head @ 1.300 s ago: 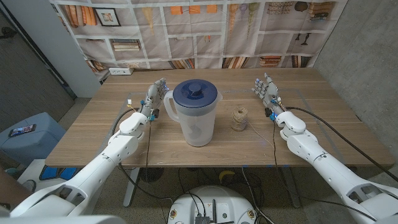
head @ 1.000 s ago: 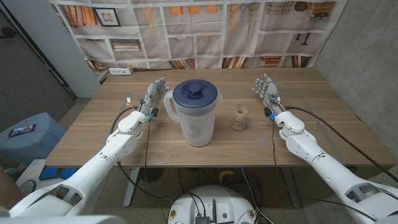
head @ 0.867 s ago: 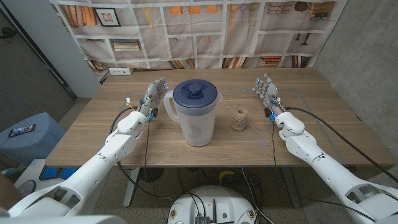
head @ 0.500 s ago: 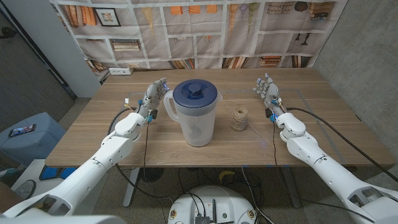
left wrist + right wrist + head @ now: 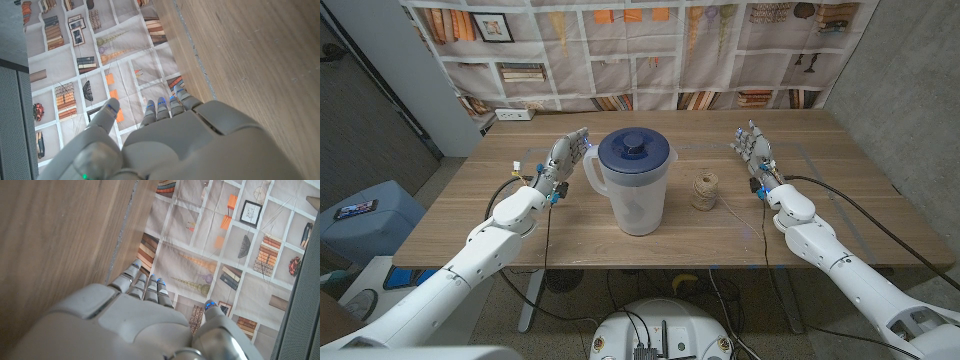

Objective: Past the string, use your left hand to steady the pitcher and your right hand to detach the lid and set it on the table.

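A clear pitcher (image 5: 638,190) with a dark blue lid (image 5: 634,151) stands upright in the middle of the table, its handle toward my left side. A ball of string (image 5: 705,190) sits just to its right. My left hand (image 5: 567,157) is raised a little left of the pitcher's handle, fingers stretched out, holding nothing and not touching it. My right hand (image 5: 754,150) hovers to the right of the string, fingers also extended and empty. From the wrist cameras I see my left hand (image 5: 165,145) and my right hand (image 5: 135,325) from behind, with the fingers (image 5: 162,107) straight.
The wooden table (image 5: 478,210) runs back to a bookshelf-print backdrop (image 5: 650,50). A white power strip (image 5: 515,114) lies at its far left corner. A blue bin (image 5: 365,220) with a phone on it stands left of the table. Cables trail from both wrists.
My left hand has lifted slightly and drawn a bit left, away from the pitcher's handle. My right hand has edged slightly right. The pitcher and string have not moved.
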You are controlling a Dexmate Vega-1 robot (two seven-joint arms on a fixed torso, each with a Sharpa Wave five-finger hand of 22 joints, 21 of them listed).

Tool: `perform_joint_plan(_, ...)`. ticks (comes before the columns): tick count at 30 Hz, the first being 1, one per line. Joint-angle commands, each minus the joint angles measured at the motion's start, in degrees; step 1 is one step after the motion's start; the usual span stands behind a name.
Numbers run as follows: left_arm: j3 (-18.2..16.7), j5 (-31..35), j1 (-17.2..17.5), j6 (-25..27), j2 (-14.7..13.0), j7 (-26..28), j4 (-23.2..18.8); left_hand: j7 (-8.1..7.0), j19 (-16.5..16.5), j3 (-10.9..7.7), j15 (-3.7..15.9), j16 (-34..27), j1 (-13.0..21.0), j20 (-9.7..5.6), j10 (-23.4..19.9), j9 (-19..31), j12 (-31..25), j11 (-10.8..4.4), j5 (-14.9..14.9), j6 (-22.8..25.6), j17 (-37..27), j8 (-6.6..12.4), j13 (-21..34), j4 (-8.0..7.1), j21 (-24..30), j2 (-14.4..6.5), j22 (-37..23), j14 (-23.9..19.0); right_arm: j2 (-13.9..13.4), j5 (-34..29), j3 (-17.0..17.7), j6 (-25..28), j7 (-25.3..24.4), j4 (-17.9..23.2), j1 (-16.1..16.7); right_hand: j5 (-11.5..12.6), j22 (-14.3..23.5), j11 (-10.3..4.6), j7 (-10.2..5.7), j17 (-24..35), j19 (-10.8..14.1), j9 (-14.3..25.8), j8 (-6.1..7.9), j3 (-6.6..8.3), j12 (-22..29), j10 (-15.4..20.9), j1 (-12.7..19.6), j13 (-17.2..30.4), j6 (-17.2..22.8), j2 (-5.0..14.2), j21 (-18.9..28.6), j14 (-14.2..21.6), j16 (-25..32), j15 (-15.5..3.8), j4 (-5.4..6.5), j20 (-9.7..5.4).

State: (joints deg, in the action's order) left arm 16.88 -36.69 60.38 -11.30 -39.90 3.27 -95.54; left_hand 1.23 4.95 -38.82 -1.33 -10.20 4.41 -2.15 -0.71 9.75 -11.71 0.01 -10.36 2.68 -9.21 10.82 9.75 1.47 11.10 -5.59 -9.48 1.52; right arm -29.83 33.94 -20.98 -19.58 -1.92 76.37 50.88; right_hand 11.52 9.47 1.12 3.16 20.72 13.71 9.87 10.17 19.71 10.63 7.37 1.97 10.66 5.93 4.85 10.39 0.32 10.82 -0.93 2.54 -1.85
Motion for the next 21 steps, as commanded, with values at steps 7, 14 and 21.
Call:
perform_joint_plan(7,-5.19,-0.9,9.27,-2.16,-6.52,-1.95,-7.72,-0.57,1.3,-0.08,0.65,-0.27,1.11,-0.33,-1.46,0.16,-0.28,-1.06,0.31,1.19,-0.29,0.22,0.16,1.85,0.36,-0.83,-0.1,-0.99,-0.1,-0.4,0.67,-0.93,-1.78,1.22,1.59,0.34,0.17,-0.05,-0.24,-0.14,0.02,0.18,0.29,0.09,0.16,0.04,0.33,0.09,-0.34,1.21,0.25,-0.07,0.32,-0.53,0.17,-0.24)
perform_joint_plan(14,-7.89,-2.75,12.79,-2.0,-9.33,-4.11,-9.96,-1.13,1.48,-0.21,0.87,-0.16,1.81,-0.47,-1.95,0.15,-0.16,-1.29,0.36,2.22,-0.31,0.36,0.19,3.23,0.15,-0.57,-0.05,-1.2,0.68,-0.71,0.45,-1.46,-2.42,0.79,1.69,0.36,0.17,-0.11,-0.18,-0.31,-0.06,0.18,0.27,0.11,0.15,-0.07,0.28,0.08,-0.52,1.19,0.25,-0.13,0.35,-0.56,0.23,-0.27)
perform_joint_plan(21,-10.41,-4.77,15.89,-2.06,-10.92,-6.17,-11.51,-1.37,2.07,-0.53,1.41,-0.2,3.0,-0.88,-2.48,0.16,-0.04,-2.06,0.27,3.03,-0.33,0.44,0.22,5.22,0.05,-0.17,-0.02,-1.83,0.61,0.51,0.77,-0.63,-2.13,1.3,2.22,0.36,0.17,-0.16,-0.16,-0.48,-0.82,0.17,0.14,0.03,0.02,-0.56,0.1,0.06,-1.07,1.08,0.02,-0.63,0.27,-0.57,0.37,-0.41)
